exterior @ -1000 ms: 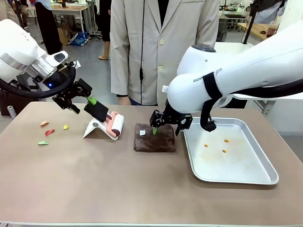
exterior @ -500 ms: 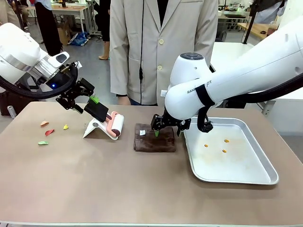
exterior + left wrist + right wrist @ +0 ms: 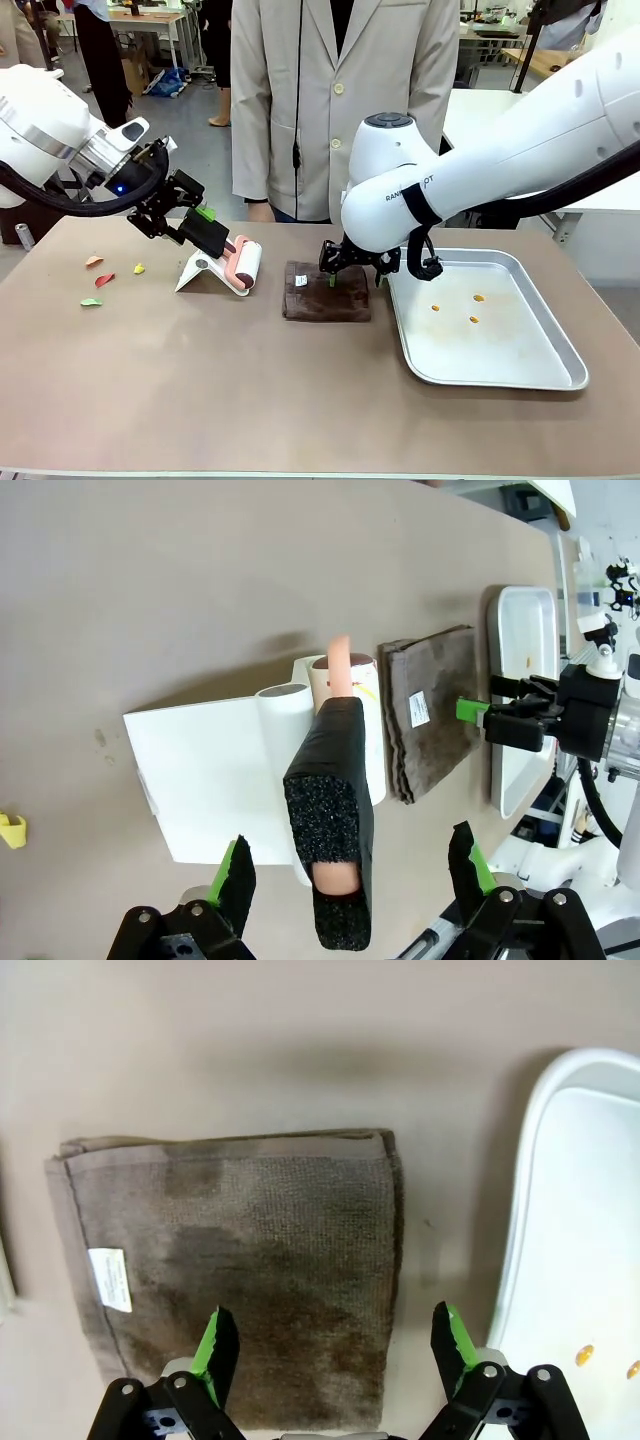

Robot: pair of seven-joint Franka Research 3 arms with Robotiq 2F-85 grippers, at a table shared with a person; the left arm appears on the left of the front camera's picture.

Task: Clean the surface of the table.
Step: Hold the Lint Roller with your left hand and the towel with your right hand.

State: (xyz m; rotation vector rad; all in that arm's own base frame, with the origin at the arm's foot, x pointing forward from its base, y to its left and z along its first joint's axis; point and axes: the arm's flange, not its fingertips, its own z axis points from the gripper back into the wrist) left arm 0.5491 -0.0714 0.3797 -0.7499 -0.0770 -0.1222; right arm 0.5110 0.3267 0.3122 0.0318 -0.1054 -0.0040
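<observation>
Right pincer (image 3: 354,279) drops lower over the cloth (image 3: 325,302), left pincer (image 3: 192,223) edges astride the roller handle (image 3: 212,236). Both gape, gripping nothing, and the worktop (image 3: 250,400) looks not yet wiped.

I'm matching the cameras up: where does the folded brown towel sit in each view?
Front view: brown towel at centre, beneath the right gripper.
Left wrist view: right of centre, between lint roller and silver tray.
Right wrist view: centre-left, ahead of the right gripper.
Shared landmark: the silver tray beside it.

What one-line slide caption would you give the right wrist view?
Open right gripper over a folded brown towel on the table, beside a metal tray.
</observation>
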